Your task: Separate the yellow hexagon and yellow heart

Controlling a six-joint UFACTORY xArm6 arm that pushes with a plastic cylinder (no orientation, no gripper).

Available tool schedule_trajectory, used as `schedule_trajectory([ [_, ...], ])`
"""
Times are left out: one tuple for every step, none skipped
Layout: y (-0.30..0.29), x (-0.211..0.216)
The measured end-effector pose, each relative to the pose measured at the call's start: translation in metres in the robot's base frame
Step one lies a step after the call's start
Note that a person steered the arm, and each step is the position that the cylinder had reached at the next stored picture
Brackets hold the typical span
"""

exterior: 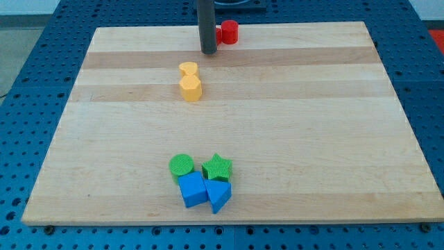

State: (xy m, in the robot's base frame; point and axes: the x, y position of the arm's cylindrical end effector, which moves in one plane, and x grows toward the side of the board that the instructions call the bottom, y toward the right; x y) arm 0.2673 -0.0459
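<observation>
Status: separation not yet achieved. The yellow heart (188, 69) and yellow hexagon (191, 88) sit touching, the hexagon just below the heart. My tip (209, 52) stands near the heart, above and to its right, touching neither; being a bare rod, it grips nothing. A red block (229, 32) sits farther above-right. Remaining: drive one yellow block away.

Rod upright, my tip (209, 51) down near view's top.
</observation>
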Motion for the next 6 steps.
schedule_trajectory([
  [0.0, -0.008],
  [0.0, -0.012],
  [-0.009, -0.012],
  [-0.07, -0.01],
  [-0.114, 0.033],
  [-0.115, 0.1],
])
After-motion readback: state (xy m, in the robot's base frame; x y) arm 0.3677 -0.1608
